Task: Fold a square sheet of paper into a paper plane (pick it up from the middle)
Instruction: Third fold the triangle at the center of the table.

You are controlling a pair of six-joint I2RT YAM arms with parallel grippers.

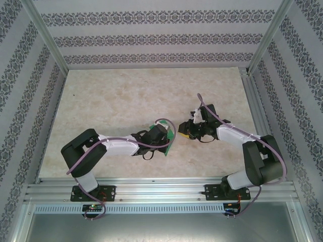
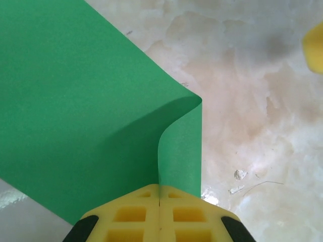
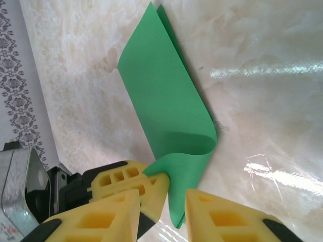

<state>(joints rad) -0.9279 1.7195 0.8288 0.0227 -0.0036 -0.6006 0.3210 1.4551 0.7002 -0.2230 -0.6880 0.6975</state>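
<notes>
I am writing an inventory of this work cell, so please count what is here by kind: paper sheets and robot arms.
Green paper sheet: 1
Robot arms: 2, the left arm and the right arm
Total: 3

The table [image 1: 126, 101] has a pale beige top with a cloudy, marbled pattern, glossy enough to throw bright streaks of glare in the right wrist view. A metal rail [image 1: 161, 189] runs along its near edge. A few tiny pale crumbs [image 2: 239, 174] and a hair-thin line lie on the bare top. The green sheet of paper [image 3: 161, 101] curls over above it; whether its lower edge touches the table cannot be told.
</notes>
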